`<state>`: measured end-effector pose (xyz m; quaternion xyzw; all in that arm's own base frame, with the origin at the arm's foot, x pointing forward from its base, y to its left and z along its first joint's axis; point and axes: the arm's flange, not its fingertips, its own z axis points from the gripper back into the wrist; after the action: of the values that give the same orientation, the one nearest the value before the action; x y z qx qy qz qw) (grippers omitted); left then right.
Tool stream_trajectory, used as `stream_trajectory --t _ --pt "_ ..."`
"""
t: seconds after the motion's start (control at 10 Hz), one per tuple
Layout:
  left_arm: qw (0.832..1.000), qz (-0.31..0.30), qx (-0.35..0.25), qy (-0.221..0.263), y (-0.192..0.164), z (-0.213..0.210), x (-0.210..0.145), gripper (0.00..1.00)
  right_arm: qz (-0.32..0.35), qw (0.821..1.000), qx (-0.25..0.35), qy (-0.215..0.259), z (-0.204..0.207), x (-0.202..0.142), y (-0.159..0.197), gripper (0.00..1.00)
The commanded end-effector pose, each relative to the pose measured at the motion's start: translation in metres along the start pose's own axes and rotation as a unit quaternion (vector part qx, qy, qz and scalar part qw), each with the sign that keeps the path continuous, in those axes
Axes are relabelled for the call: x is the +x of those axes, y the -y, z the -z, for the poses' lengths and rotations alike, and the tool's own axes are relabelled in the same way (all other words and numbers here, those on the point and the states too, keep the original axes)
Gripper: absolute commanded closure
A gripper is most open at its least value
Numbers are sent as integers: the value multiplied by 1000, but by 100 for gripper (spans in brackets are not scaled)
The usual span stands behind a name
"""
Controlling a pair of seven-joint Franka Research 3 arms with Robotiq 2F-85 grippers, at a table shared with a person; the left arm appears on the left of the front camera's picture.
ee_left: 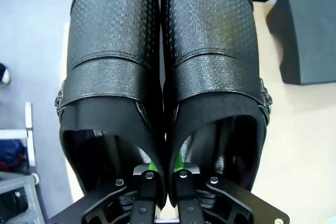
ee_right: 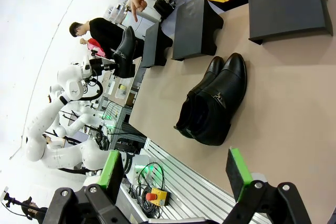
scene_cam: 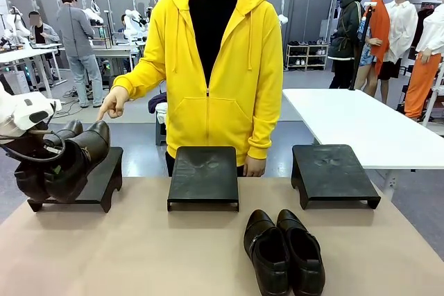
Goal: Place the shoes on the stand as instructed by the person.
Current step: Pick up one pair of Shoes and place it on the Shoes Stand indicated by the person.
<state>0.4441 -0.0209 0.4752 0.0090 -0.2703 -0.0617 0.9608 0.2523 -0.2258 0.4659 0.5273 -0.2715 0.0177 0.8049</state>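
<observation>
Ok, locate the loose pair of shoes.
In the front view, the loose pair of shoes lies on the table, right of centre, nearer the robot than the middle stand and right stand.

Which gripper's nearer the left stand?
Left. The left gripper holds a pair of shoes right at the left stand; the right gripper hangs open farther off, beyond the other pair.

- Three stands sit in a row on the counter (scene_cam: 139, 254): left stand (scene_cam: 104, 171), middle stand (scene_cam: 204, 175), right stand (scene_cam: 333, 171).
- The first pair of shoes (scene_cam: 283, 251) lies on the counter, in front of the gap between the middle and right stands.
- The second pair of shoes (scene_cam: 66, 161) is at the left stand, with the left arm's fingers (ee_left: 151, 165) inside.
- The person (scene_cam: 215, 67) stands behind the middle stand, one hand (scene_cam: 113, 104) behind the left stand.
</observation>
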Motion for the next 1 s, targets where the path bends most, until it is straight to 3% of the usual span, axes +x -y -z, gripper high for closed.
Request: stream_trajectory --t 0.0,0.9 --pt "999 26 -5 38 -11 13 24 93 -7 1000 5 2 -2 0 -1 0" --pt "999 17 19 40 -39 93 61 93 -7 1000 5 2 -2 0 -1 0"
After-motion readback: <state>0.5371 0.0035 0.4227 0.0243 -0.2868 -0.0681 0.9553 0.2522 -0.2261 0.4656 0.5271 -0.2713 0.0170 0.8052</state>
